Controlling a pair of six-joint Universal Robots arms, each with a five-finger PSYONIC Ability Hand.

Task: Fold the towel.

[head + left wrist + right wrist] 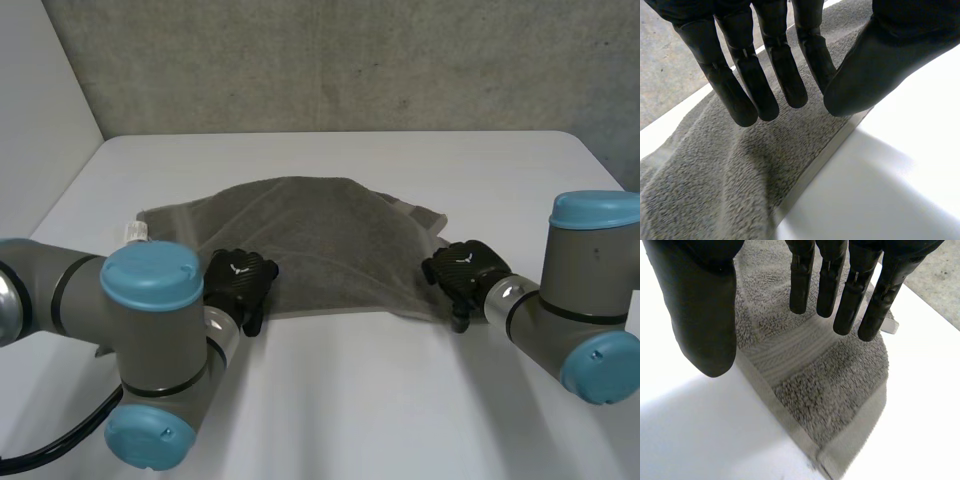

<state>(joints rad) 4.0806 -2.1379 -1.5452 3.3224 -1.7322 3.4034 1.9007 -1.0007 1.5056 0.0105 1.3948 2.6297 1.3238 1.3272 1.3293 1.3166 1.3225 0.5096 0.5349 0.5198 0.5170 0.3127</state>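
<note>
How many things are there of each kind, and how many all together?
towel: 1
robot hands: 2, the left hand and the right hand
table: 1
Total: 4

Robotics lab: a plain white counter (350, 400) backs onto a rough grey concrete wall (350, 60), the blue-capped left arm (150, 320) and right arm (585, 290) reaching over it.
</note>
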